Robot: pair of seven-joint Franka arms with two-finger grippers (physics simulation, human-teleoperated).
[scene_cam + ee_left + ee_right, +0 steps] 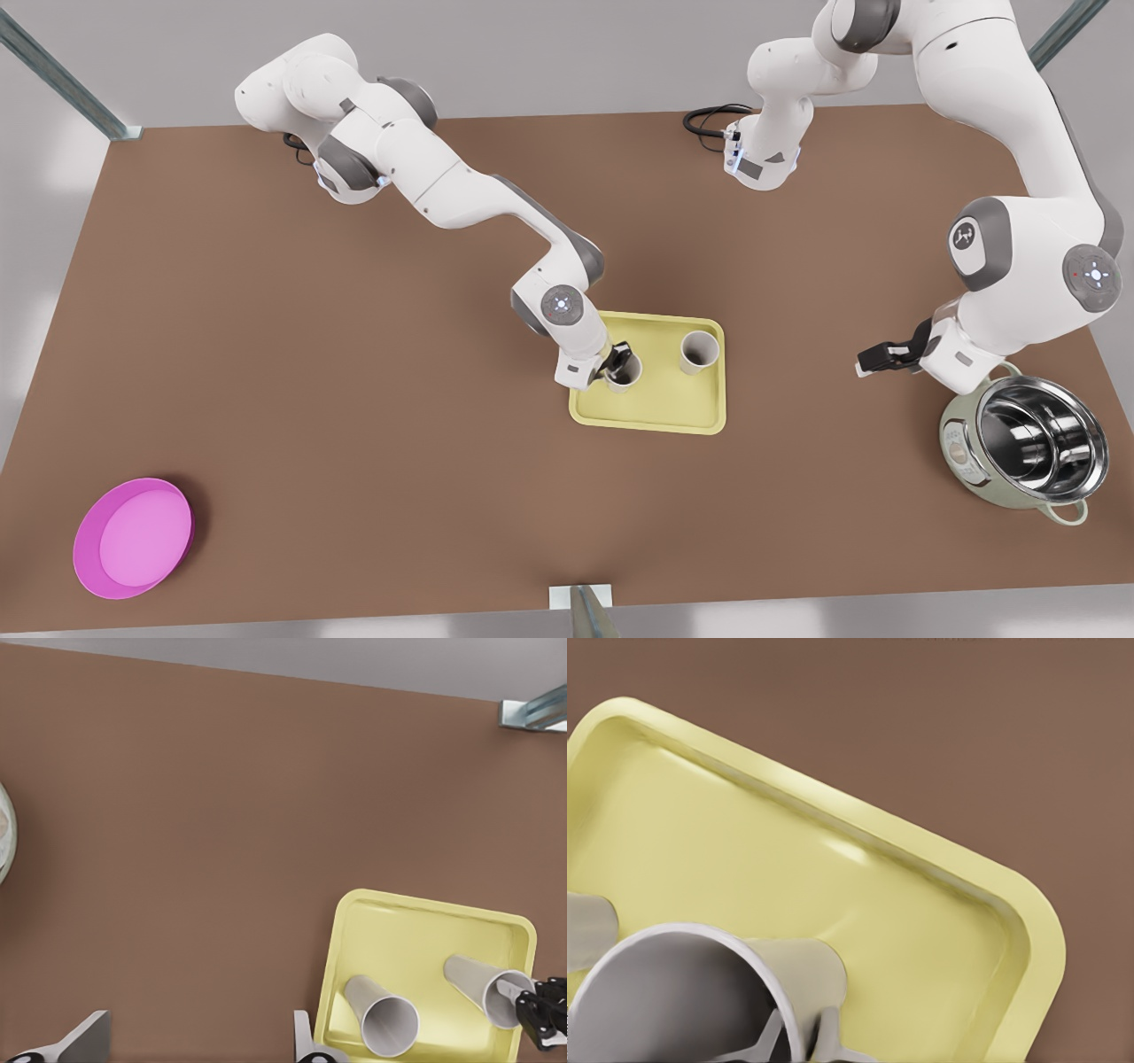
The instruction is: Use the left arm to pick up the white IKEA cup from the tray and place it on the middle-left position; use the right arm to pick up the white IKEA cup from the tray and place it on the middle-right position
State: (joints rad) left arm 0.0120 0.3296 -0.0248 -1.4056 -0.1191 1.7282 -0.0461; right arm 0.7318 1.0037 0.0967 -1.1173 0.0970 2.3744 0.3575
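Brown worktop [354, 292], pale-yellow tray [656, 415] near centre, right pincer [617, 361] clamped on rim of white cup [625, 376] at tray's edge toward the front view's left, second cup [698, 352] upright alongside, left pincer [873, 360] released, beside steel pot [970, 443], pot label illegible.

Wide open brown tabletop [354, 354] across the front view's left, broken only by a pink dish [84, 549] down in the near corner. Free lane as well between tray [656, 416] and steel pot [961, 447]. Tighter over the tray: right gripper [620, 361] parked at the white cup [625, 377], arm slanting in from the far left. Second cup [698, 352] just beside, upright, open air above. Left gripper [875, 359] spread wide, hovering next to the pot, well apart from the tray.
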